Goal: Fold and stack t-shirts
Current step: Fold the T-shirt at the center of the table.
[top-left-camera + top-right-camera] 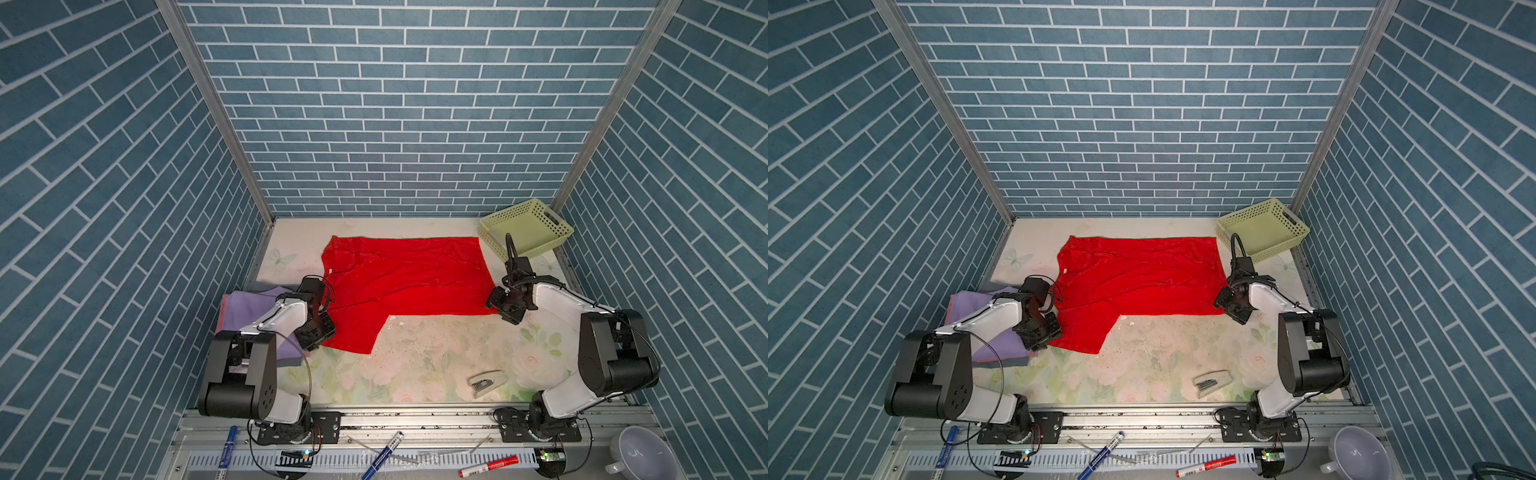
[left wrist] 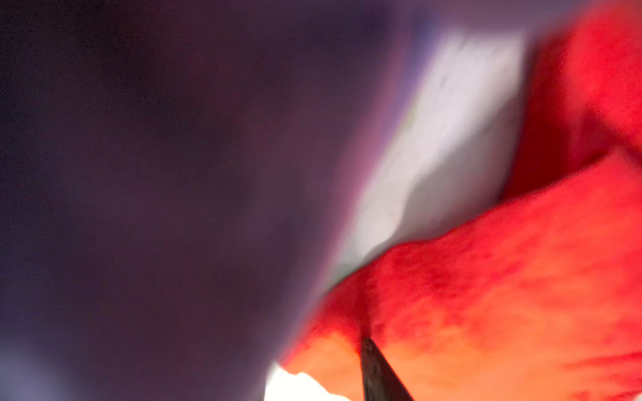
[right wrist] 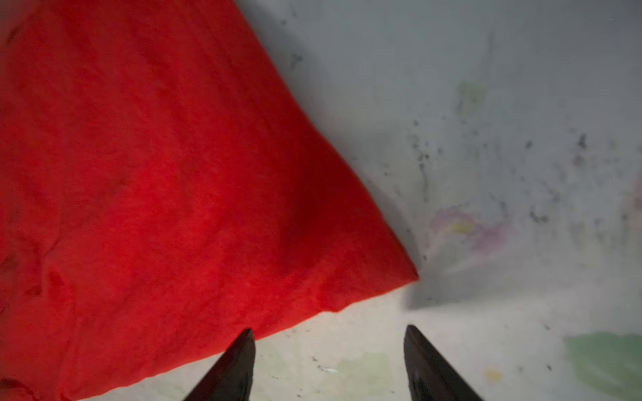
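Note:
A red t-shirt [image 1: 407,274] [image 1: 1142,274] lies spread on the flowered table, one sleeve pointing to the front left. My left gripper [image 1: 322,332] [image 1: 1042,332] sits low on that sleeve's left edge. In the left wrist view the red cloth [image 2: 503,295] bunches into a crease at the one finger [image 2: 375,368] that shows; the other finger is hidden. My right gripper [image 1: 505,309] [image 3: 328,347] stands open just off the shirt's near right corner [image 3: 382,277], with nothing between its fingers. A folded lavender t-shirt [image 1: 249,316] [image 1: 976,311] tops a stack under the left arm.
A pale yellow-green basket [image 1: 525,226] stands at the back right corner. A stapler [image 1: 488,384] lies near the front right. Markers lie on the front rail [image 1: 415,419], with a pale mug [image 1: 640,453] beside them. Brick-patterned walls close in three sides.

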Available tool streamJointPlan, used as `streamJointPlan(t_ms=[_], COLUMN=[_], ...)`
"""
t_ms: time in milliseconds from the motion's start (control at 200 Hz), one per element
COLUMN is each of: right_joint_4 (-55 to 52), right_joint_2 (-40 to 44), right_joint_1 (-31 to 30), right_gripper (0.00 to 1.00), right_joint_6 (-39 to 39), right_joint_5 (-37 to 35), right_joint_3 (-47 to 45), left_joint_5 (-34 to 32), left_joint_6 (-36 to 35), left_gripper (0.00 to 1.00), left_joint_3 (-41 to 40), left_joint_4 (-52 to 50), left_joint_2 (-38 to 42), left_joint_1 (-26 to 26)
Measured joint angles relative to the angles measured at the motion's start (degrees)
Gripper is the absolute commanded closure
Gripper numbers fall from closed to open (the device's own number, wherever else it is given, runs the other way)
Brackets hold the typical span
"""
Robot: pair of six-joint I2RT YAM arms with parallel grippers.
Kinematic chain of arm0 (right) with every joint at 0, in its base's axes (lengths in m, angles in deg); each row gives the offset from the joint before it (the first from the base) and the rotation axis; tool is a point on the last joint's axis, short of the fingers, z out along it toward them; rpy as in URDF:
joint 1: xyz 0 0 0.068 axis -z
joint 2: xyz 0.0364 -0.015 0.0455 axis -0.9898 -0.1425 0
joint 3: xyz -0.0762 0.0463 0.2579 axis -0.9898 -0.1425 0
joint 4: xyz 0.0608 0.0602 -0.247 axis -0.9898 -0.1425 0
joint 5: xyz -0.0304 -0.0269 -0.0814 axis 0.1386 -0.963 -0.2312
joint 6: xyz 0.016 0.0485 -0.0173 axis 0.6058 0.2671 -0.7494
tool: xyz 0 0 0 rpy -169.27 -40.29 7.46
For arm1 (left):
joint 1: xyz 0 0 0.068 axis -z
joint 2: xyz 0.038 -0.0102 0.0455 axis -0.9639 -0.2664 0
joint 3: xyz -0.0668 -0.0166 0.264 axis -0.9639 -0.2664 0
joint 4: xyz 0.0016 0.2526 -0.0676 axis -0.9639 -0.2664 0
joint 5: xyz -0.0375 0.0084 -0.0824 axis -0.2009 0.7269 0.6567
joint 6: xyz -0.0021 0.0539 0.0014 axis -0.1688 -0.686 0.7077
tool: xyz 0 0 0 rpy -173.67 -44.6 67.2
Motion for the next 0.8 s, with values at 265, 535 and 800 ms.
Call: streamJointPlan(t_ms=[265,535,800], right_joint_4=[2.7,11.0,4.5], right_joint_2=[-0.1,-5.8,-7.3], right_joint_1=[0.4,0.4,0.6], right_gripper=[0.35,0.74,1.0], right_joint_6=[2.9,3.8,4.2], right_joint_5=[-1.7,-2.3,-1.4], right_joint_3=[-2.4,1.1,4.0], left_joint_5=[1.7,2.5,0.7], left_joint_6=[0.0,-1.0,-0.6], left_gripper=[0.95,1.0,1.0], left_joint_3=[0.2,0.2,1.5], left_joint_4=[4.3,4.6,-1.6], left_joint_2=[-0.7,1.2,13.7], left_joint_1=[0.0,0.0,0.0])
